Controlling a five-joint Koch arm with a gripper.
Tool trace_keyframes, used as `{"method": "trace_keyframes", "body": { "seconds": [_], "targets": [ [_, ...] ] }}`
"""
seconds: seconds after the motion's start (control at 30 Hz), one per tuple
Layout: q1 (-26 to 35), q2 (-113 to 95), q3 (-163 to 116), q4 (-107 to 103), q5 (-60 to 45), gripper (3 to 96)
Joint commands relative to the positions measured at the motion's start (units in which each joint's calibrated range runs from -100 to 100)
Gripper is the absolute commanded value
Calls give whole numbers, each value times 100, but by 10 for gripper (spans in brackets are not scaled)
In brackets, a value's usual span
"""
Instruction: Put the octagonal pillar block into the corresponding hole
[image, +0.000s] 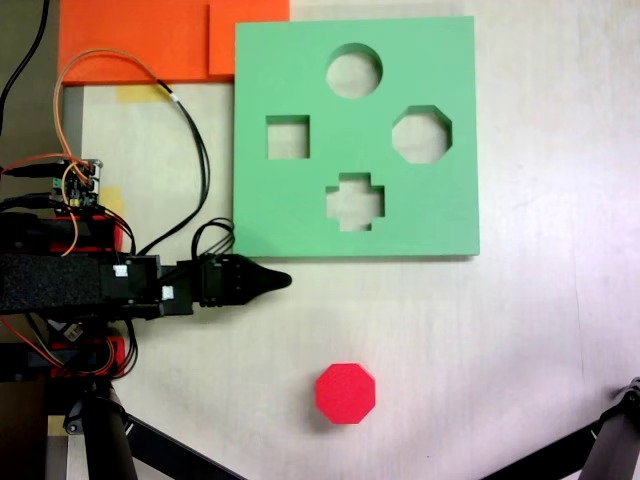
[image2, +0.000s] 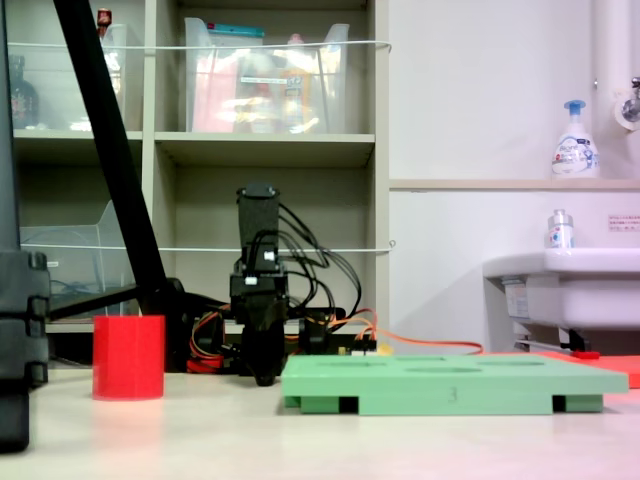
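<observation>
Near the table's lower edge in the first exterior view, the red block (image: 346, 393) is seen standing upright on its flat base, eight-sided face up, well apart from the green board (image: 300, 215) and from the gripper (image: 280, 281). In the second exterior view the block (image2: 128, 357) appears as a short red pillar at the left, with the gripper (image2: 264, 376) between it and the board (image2: 452, 385).

The board lies flat toward the table's upper edge. Four cutouts are noted; the eight-sided hole (image: 421, 134) sits on the board's right side in the first exterior view, empty.

The gripper is held low, just off the board's lower left corner, with nothing in it. The jaws are drawn together to a point, as the first exterior view shows.

Handling, judged: the block looks like foam, so it is expected to be light, slightly yielding and not slippery. A grasp across two opposite flat side faces, around mid-height, is suggested. A firm squeeze could deform it. The flats would need aligning with the hole.
</observation>
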Motion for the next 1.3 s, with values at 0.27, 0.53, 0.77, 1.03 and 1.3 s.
{"method": "trace_keyframes", "body": {
  "seconds": [0.27,0.53,0.77,1.03,1.3],
  "targets": [
    [-20,-55,-88,-610,0,497],
    [-15,-55,-88,-610,0,497],
    [-15,-55,-88,-600,15,472],
    [-733,-55,-88,45,1529,452],
    [-1021,-55,4149,-5097,2984,450]
  ]
}}
